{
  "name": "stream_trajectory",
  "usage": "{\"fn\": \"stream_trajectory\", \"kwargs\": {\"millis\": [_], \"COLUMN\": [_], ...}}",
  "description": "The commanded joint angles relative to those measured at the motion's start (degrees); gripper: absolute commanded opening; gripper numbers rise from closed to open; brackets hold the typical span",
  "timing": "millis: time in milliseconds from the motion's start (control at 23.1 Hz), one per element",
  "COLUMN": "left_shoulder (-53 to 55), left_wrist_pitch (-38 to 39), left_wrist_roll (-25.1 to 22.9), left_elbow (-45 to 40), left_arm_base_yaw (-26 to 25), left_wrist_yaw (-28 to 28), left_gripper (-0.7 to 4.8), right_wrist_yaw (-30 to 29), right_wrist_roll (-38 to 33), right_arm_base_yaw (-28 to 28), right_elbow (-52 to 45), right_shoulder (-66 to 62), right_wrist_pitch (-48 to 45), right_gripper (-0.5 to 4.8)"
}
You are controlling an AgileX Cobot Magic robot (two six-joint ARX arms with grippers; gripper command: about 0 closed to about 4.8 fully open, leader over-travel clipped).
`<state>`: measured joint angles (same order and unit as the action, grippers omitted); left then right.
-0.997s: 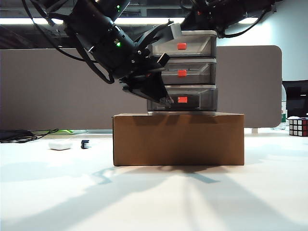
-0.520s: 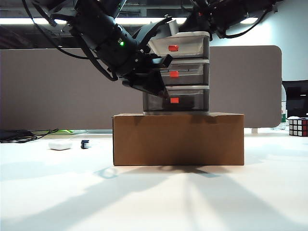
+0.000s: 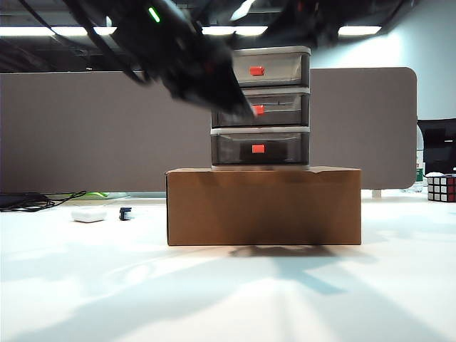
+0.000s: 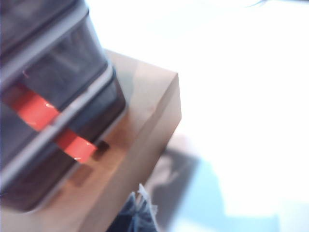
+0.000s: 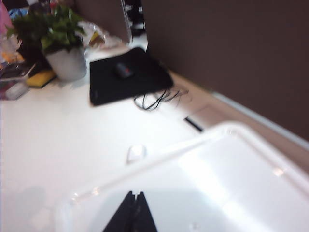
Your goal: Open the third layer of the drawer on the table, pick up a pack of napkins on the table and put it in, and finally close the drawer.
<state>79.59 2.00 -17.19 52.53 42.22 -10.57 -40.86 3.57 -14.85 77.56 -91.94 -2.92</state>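
The drawer (image 3: 261, 107) stands on a brown cardboard box (image 3: 263, 206) on the white table (image 3: 228, 292). Its third layer (image 3: 260, 148), the lowest tier with a red-orange handle (image 3: 258, 149), sits flush in the frame. My left gripper (image 3: 241, 105) is a dark blur in front of the middle tier's left part. In the left wrist view it (image 4: 142, 208) is shut and empty, off the box's corner (image 4: 159, 111), with the handles (image 4: 75, 144) beside it. My right gripper (image 5: 134, 195) is shut over the unit's white top (image 5: 231, 179). The pack of napkins is out of view.
A small white rounded case (image 3: 89, 214) and a small dark object (image 3: 126, 213) lie on the table at the left, near black cables (image 3: 35, 199). A Rubik's cube (image 3: 442, 187) sits at the far right. A grey partition (image 3: 85, 128) runs behind.
My left gripper has risen from the lowest tier's front to the middle tier's height, now blurred with motion. The drawer unit has shifted slightly left on the box.
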Motion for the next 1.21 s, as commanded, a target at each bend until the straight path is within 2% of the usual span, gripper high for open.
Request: {"fn": "stream_trajectory", "kwargs": {"millis": [43,130,260,347,390,607,694,780,911,997,1127,1214], "left_shoulder": [-13.81,-24.52,-36.52,-45.68,-53.27,-70.64,-74.71,-78.68,-79.43,-79.17,-79.23,-79.28], "left_wrist_pitch": [1.09,4.24,8.83,10.40,10.62,10.64,10.58,10.58,11.69,12.28,12.83,15.04], "left_wrist_roll": [0.04,0.04,0.98,3.98,6.99,10.78,12.17,15.80,19.82,20.83,24.59,25.22], "left_elbow": [-6.93,-11.74,-16.72,-21.00,-25.05,-34.95,-36.81,-38.32,-39.34,-40.09,-42.80,-43.47], "left_arm_base_yaw": [-0.68,-0.70,-0.70,-0.55,-0.57,-0.57,-0.57,-0.55,-0.68,-0.52,-0.55,-0.57], "left_wrist_yaw": [1.22,5.53,7.48,8.20,9.99,14.10,15.02,17.97,20.41,20.63,21.35,20.11], "left_gripper": [-0.03,-0.03,-0.03,-0.03,-0.03,-0.03,-0.03,-0.03,-0.03,-0.03,-0.03,-0.02], "right_wrist_yaw": [3.56,4.98,7.32,9.97,12.66,19.65,21.29,22.47,27.65,28.57,34.69,35.08], "right_wrist_roll": [4.94,5.49,4.35,2.64,1.33,-4.13,-5.53,-6.62,-6.67,-8.26,-9.07,-9.25], "right_arm_base_yaw": [-0.02,0.04,0.04,0.04,0.04,0.00,0.00,-0.22,-1.01,-1.60,-4.90,-6.25], "right_elbow": [-0.61,-4.66,-11.89,-17.70,-23.41,-37.99,-42.51,-46.60,-51.45,-54.36,-60.83,-63.84], "right_shoulder": [8.68,15.76,25.07,31.93,38.29,52.33,56.26,59.74,63.60,66.05,70.20,71.52], "right_wrist_pitch": [5.75,7.30,7.41,7.39,7.41,7.13,7.21,6.86,6.99,6.58,4.48,4.33], "right_gripper": [-0.05,-0.05,-0.05,-0.05,-0.05,-0.05,-0.05,-0.05,-0.05,-0.05,-0.05,-0.05]}}
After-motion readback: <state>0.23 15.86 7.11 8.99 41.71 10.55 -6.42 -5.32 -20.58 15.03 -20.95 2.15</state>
